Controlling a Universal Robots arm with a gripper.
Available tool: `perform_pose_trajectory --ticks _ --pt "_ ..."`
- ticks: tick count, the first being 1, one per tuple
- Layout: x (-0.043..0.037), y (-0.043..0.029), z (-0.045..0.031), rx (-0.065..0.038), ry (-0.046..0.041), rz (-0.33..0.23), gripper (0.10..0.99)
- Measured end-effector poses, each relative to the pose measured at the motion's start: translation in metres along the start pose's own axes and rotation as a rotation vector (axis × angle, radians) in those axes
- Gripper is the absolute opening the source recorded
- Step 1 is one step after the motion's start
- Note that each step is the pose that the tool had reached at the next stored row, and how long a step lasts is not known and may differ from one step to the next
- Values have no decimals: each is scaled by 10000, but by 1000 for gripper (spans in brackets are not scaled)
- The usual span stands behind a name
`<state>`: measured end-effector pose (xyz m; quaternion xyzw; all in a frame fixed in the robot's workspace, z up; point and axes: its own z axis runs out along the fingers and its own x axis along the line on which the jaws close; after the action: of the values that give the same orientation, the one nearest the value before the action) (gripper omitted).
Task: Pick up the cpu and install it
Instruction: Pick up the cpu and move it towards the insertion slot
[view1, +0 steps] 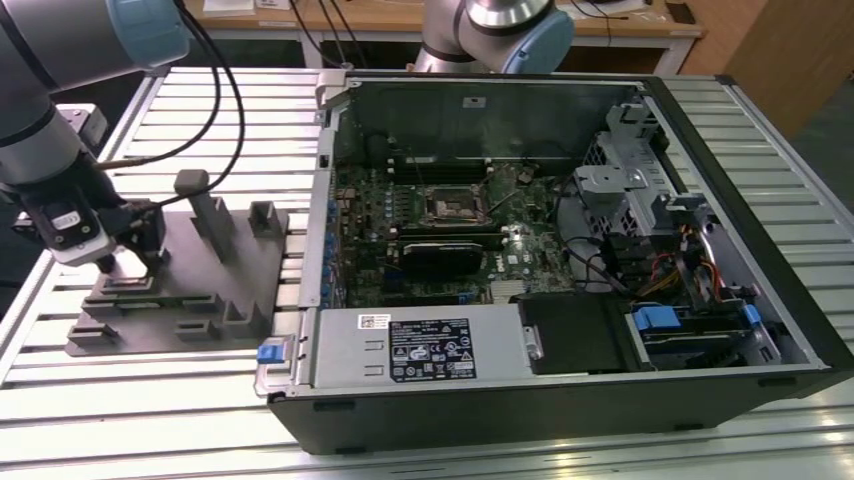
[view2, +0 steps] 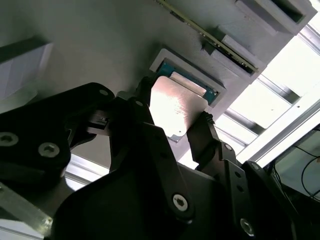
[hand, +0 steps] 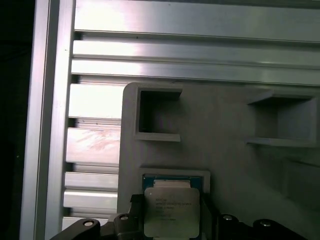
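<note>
My gripper (view1: 127, 262) stands over the left side of the grey fixture (view1: 200, 300) at the exterior view's left. In both wrist views the cpu (view2: 177, 100) (hand: 170, 210), a small square chip with a silvery top, sits between the black fingers (view2: 202, 135), which press on two opposite edges. The gripper (view2: 175, 107) (hand: 170, 220) is shut on it. The chip sits in a square pocket (view2: 192, 82) (hand: 175, 179) with a grey rim in the fixture. The dark socket (view1: 451, 207) with its metal frame lies on the motherboard inside the open case.
The open computer case (view1: 747, 200) lies on the slatted aluminium table (view1: 134, 420), to the right of the fixture. A silver box with a white label (view1: 420, 345) fills its near side. Grey posts (view1: 207, 215) rise from the fixture beside my gripper. Another arm's base (view1: 494, 30) stands behind the case.
</note>
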<state>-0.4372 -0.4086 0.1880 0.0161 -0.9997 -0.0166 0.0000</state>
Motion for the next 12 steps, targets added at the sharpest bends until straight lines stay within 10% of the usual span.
perform_pose_trajectory --ticks 12 --pt "-1 6 -165 -9 -1 0 541"
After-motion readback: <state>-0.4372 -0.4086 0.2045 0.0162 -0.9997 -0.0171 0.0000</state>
